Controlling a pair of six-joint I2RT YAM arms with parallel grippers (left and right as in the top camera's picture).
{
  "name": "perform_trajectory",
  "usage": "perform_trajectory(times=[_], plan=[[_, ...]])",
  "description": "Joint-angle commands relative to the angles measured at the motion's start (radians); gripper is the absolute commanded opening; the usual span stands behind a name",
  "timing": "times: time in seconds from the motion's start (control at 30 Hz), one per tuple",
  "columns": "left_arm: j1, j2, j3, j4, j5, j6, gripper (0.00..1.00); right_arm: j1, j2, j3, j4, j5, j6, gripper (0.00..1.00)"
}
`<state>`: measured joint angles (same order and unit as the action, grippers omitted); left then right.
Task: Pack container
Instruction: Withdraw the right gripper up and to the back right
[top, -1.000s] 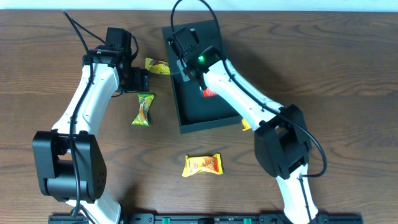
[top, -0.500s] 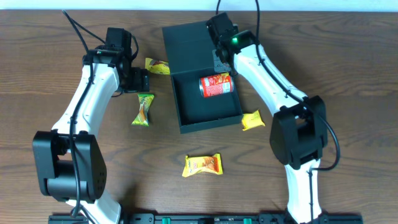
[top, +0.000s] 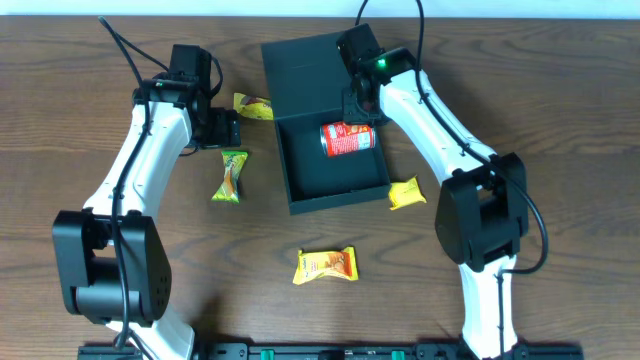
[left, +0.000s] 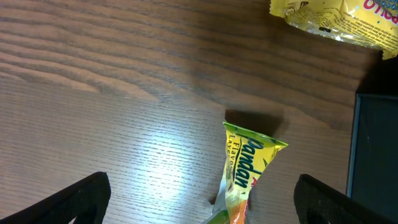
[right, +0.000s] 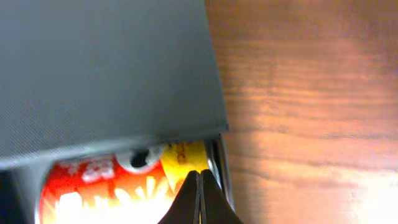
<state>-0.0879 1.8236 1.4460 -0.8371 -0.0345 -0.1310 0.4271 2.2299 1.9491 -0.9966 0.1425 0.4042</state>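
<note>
Left arm: reaches forward from the near left edge, forearm angled inward. The left gripper (top: 222, 130) hangs over bare table (top: 560, 120), just left of the container (top: 335, 198). In the wrist view its two fingers (left: 81, 199) sit at the bottom corners, wide apart, with nothing between them. Directly below is the top of a green packet (left: 245, 171), whose lower half is cut off by the frame edge. A yellow packet (top: 253, 106) lies near the lid's left edge.

Right arm: stretched forward and inward. The right gripper (top: 352, 103) is above the container's right side, where the lid (top: 305, 65) meets the box. In the wrist view the fingers (right: 200, 190) are pressed together, holding nothing.

Container: at the table's far centre, with the lid lying open and flat on the far side. A red can (top: 347, 138) lies inside at the far right.

Hidden/unclear: the lid's grey surface fills most of the right wrist view and covers much of the red can. I cannot tell whether the fingertips touch the rim; they possibly hover just above it.

Also on the table: a second yellow packet (top: 405, 193), just beside the box's near right corner, and an orange packet (top: 326, 265), well apart toward the near edge.
</note>
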Motion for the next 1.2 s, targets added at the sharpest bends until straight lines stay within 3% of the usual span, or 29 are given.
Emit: perform_trajectory(times=[0.0, 0.43, 0.8, 1.0, 1.17], plan=[[0.002, 0.002, -0.003, -0.005, -0.016, -0.008, 0.95, -0.005, -0.002, -0.034, 0.052, 0.001, 0.013, 0.01], [0.002, 0.002, -0.003, -0.018, -0.017, -0.008, 0.95, -0.010, -0.002, -0.079, 0.117, 0.222, -0.021, 0.02], [0.002, 0.002, -0.003, -0.013, -0.017, -0.008, 0.95, -0.030, -0.002, -0.079, 0.014, 0.336, 0.068, 0.02], [0.002, 0.002, -0.003, -0.010, -0.017, -0.008, 0.96, -0.036, -0.002, -0.078, 0.013, 0.331, 0.080, 0.02], [0.002, 0.002, -0.003, 0.002, -0.017, -0.010, 0.95, -0.036, -0.011, -0.025, 0.035, 0.175, 0.085, 0.02]])
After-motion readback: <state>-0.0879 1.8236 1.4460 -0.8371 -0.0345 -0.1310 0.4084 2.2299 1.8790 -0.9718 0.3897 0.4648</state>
